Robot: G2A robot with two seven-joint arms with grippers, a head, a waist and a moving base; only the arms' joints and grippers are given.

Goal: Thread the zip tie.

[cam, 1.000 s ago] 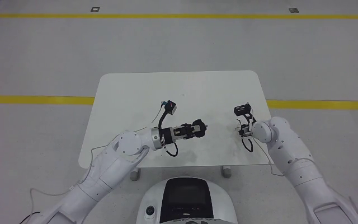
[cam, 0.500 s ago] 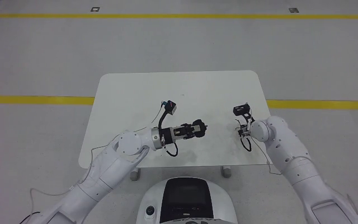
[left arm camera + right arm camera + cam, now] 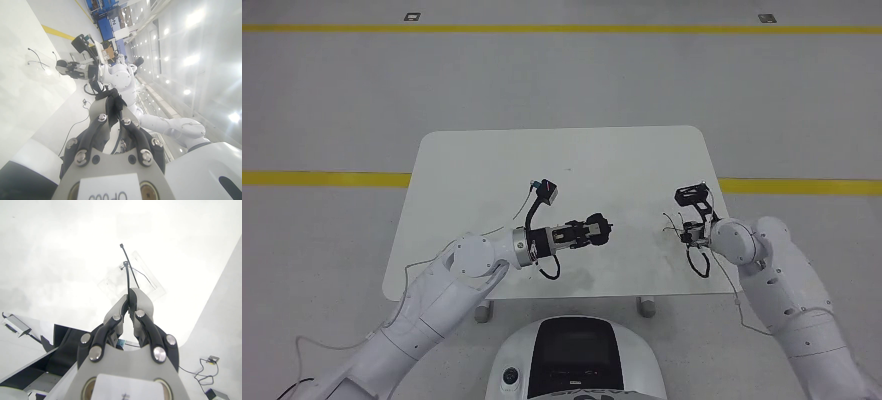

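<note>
1. Two arms hang over the tabletop (image 3: 492, 160). The left end effector (image 3: 604, 228) sits just off centre and points toward 3 o'clock, with its fingers pressed together. I cannot tell whether they pinch anything.
2. The right end effector (image 3: 129, 298), near the 3 o'clock edge, is clamped on a black zip tie (image 3: 128, 285), whose head juts past its tips.
3. Beyond those tips, a second tie (image 3: 123, 250) lies by a clear tray (image 3: 151, 283).
</note>
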